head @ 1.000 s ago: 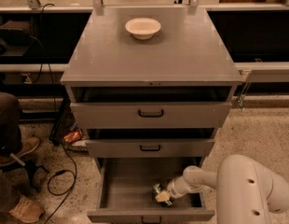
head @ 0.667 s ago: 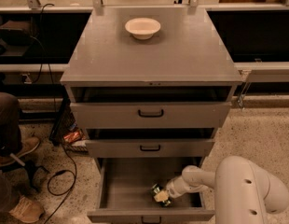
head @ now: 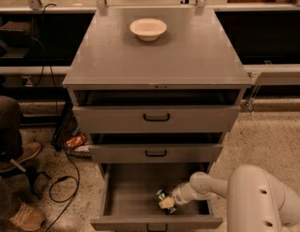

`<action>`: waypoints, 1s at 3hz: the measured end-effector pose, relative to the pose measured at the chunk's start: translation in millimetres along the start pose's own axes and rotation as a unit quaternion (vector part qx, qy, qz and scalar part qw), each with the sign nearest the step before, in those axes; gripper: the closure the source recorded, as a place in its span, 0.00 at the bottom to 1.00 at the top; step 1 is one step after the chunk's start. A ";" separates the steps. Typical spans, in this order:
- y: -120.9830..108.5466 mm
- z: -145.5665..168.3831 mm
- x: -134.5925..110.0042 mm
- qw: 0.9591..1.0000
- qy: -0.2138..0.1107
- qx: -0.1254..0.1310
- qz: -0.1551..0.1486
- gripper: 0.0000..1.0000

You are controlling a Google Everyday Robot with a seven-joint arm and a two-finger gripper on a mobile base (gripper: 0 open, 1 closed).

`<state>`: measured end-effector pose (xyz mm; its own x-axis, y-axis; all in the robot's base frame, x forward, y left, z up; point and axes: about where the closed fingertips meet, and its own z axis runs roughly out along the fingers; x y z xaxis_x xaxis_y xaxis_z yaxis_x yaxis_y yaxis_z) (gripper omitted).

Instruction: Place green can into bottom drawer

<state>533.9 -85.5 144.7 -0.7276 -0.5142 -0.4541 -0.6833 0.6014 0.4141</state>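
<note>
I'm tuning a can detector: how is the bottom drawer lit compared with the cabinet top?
Camera view: the cabinet top around the cream bowl is evenly lit; the bottom drawer lies in shade beneath the middle drawer; the gripper and green can sit in that shade near its front.

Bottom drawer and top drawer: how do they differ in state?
The bottom drawer is pulled far out; the top drawer is open only slightly. The bottom drawer holds the green can and the end effector beside it; the top drawer's inside is dark. Both are grey.
</note>
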 end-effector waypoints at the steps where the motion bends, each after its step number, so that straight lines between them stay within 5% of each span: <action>1: 3.6 -16.5 -7.7 1.000 -0.023 -0.001 -0.004 0.12; 2: 5.6 -34.0 -12.4 0.999 -0.043 -0.002 -0.005 0.00; 3: 4.8 -51.8 -16.5 0.998 -0.055 0.004 -0.006 0.00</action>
<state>539.5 -105.8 195.1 -0.7076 -0.4522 -0.5429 -0.6917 0.6005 0.4013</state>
